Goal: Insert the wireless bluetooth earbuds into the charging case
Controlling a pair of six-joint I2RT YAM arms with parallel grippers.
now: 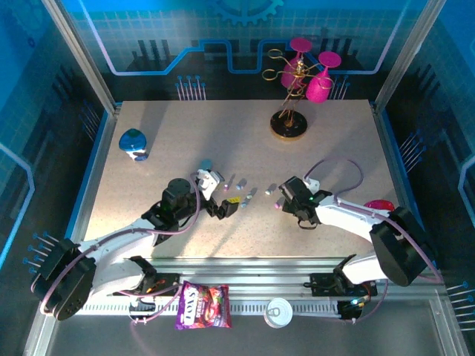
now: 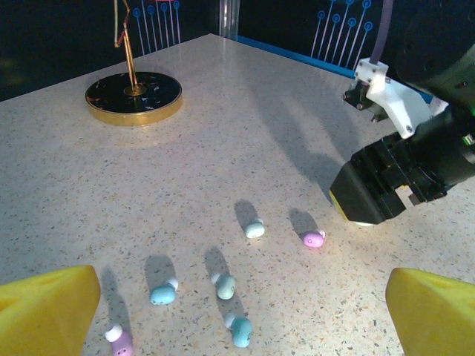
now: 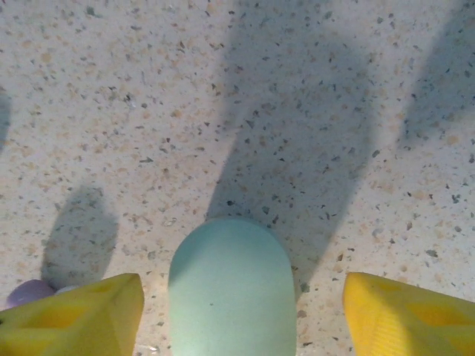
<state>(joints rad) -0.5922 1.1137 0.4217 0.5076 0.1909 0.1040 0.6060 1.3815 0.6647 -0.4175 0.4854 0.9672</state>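
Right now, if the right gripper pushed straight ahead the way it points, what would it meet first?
Probably the mint case sitting inside the right gripper's open jaws, though depth is unclear.

Six earbuds (image 2: 254, 229) lie scattered mid-table with small strips of bare top between them. They are hemmed in by the wide-open left gripper (image 1: 228, 205) on the near left and the right gripper (image 1: 282, 196) close on the right, which blocks approach from that side. A mint case (image 3: 231, 289) sits between the right gripper's parted fingers (image 3: 74, 319), bare top on either side. The far table (image 1: 185, 126) is free between a blue object (image 1: 133, 144) far left and a wire stand (image 1: 289, 126) far right.
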